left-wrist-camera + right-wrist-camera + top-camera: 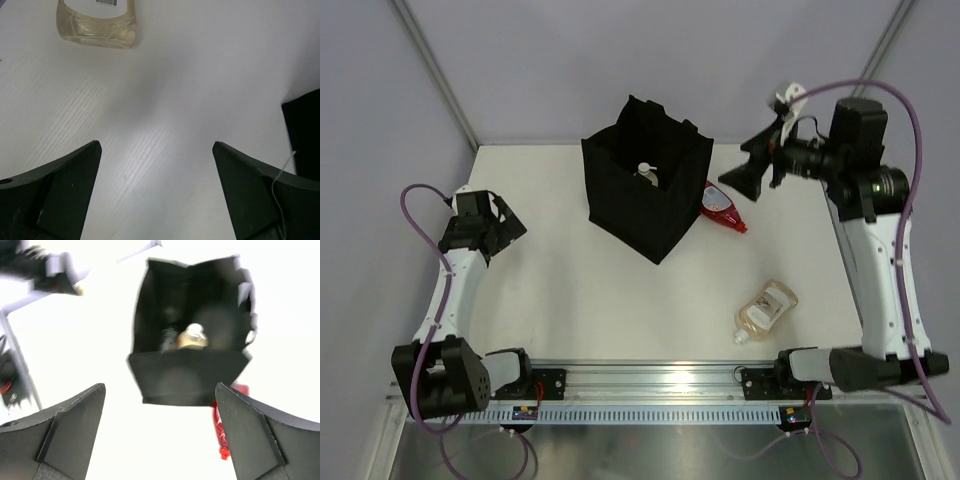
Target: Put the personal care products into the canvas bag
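Note:
The black canvas bag [645, 195] stands upright at the middle back of the table with its mouth wide. A white-capped amber bottle [644, 172] rests inside it, and the right wrist view shows that bottle [192, 337] deep in the bag [187, 375]. A red squeeze bottle [722, 208] lies against the bag's right side. An amber-liquid bottle [767, 310] lies flat toward the front right. My right gripper [748, 165] hovers high, right of the bag, open and empty. My left gripper [502, 222] sits low at the far left, open and empty.
In the left wrist view, the base of a pale bottle [97, 25] lies far ahead and a bag edge [305, 130] shows at the right. A metal rail [650, 378] runs along the near table edge. Grey walls enclose the back and sides.

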Available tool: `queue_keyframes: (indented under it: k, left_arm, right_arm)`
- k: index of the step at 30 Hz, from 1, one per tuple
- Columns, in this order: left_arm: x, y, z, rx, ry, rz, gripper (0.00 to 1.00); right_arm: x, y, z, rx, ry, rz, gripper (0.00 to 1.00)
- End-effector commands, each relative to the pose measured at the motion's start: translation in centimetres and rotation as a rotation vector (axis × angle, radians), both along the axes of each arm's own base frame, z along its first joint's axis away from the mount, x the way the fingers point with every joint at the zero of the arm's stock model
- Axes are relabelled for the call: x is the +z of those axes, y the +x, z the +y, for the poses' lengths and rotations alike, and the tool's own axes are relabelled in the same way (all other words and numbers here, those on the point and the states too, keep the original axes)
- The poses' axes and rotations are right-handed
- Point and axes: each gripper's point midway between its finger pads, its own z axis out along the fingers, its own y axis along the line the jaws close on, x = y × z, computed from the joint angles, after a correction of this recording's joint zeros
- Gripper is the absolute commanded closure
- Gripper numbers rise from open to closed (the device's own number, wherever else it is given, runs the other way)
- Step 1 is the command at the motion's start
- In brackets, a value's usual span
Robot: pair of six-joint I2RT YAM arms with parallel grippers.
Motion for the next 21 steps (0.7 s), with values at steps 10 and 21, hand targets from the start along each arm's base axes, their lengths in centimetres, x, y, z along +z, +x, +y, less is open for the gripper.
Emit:
queue_keyframes:
  k: [10, 21]
  left_arm:
    - [1.7, 6.2, 7.7, 0.072, 0.155, 0.018, 0.01]
    - [-1.4, 8.9, 13.3, 0.1, 0.272, 0.099, 0.01]
  right_arm:
    - [-18.7, -11.0, -0.7, 0.21, -0.075, 0.12, 0.0]
    - [-20.7, -9.2, -1.7, 0.195, -0.024, 0.245, 0.01]
